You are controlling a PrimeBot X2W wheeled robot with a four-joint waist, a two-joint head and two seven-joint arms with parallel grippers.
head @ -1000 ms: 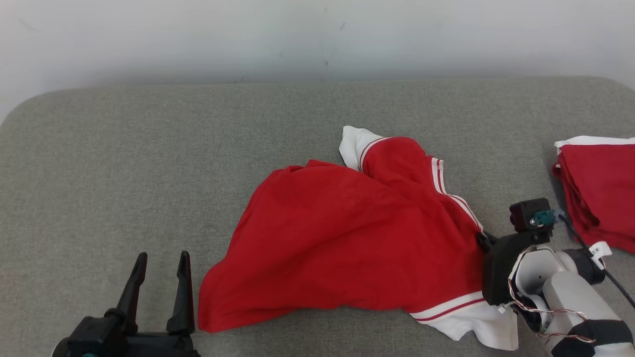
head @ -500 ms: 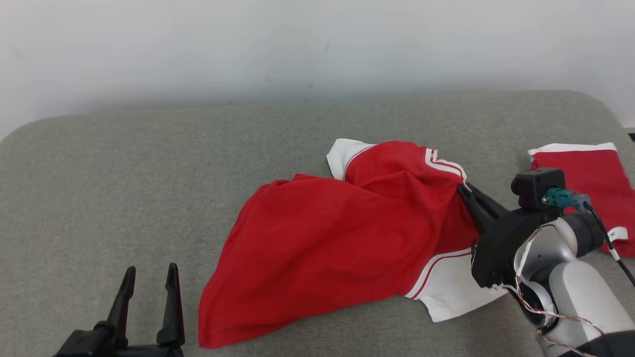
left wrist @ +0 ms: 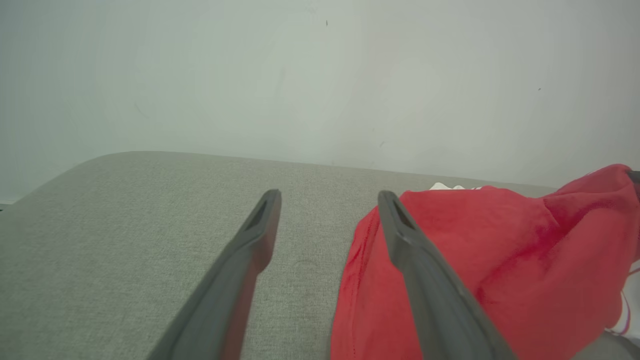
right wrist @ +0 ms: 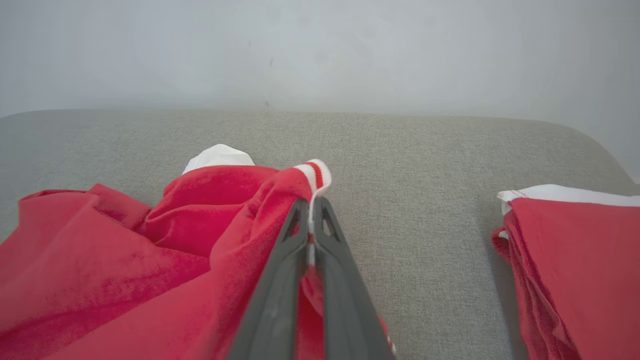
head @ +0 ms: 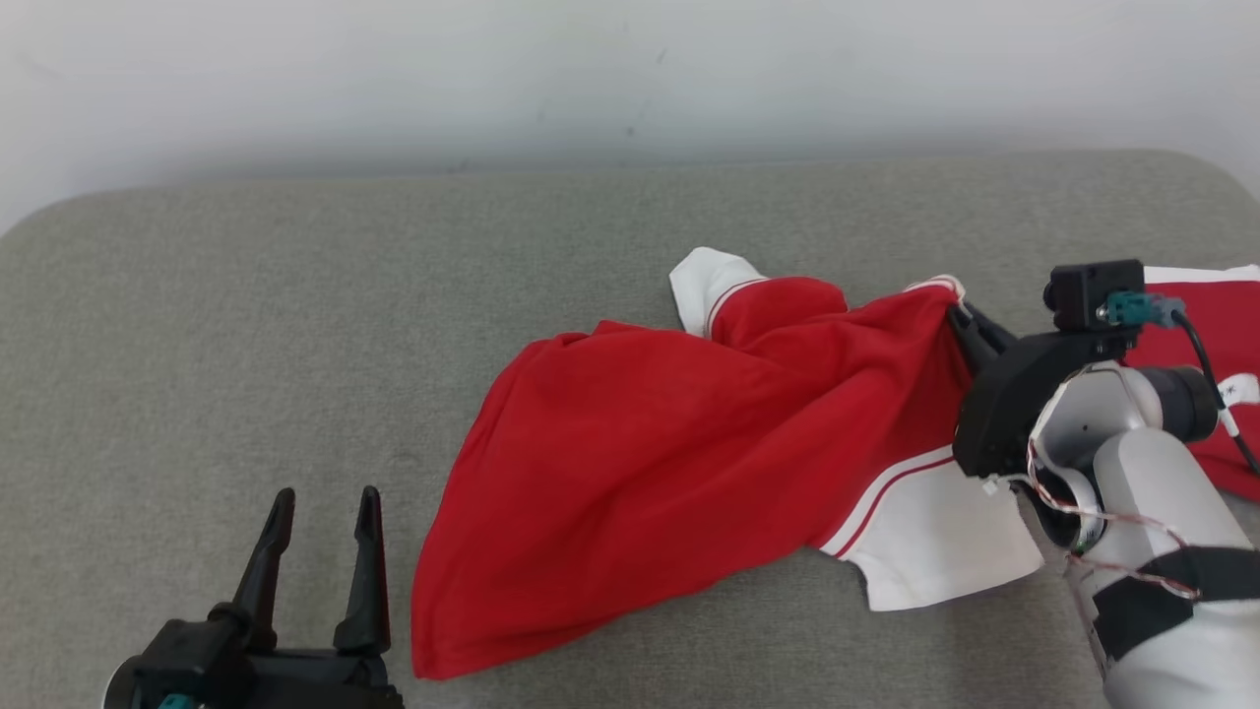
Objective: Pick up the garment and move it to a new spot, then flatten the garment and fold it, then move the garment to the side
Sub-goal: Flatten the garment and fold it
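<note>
The garment is a red top with white sleeves and striped trim, crumpled on the grey cushioned surface. My right gripper is shut on its striped edge at the right, and that edge is lifted off the surface. In the right wrist view the two fingers pinch the trim of the garment, my right gripper pressed tight together. My left gripper stands open at the lower left, just left of the garment's near corner. In the left wrist view my left gripper frames bare cushion beside the garment.
A second red and white cloth lies folded at the right edge, behind my right arm; the right wrist view has that folded cloth to the right of the fingers. A pale wall backs the surface. The cushion's left third is bare.
My right gripper closed on the garment's striped edge and raised it up and away from me, dragging the cloth. The head camera has shifted a little. The left gripper stays open.
</note>
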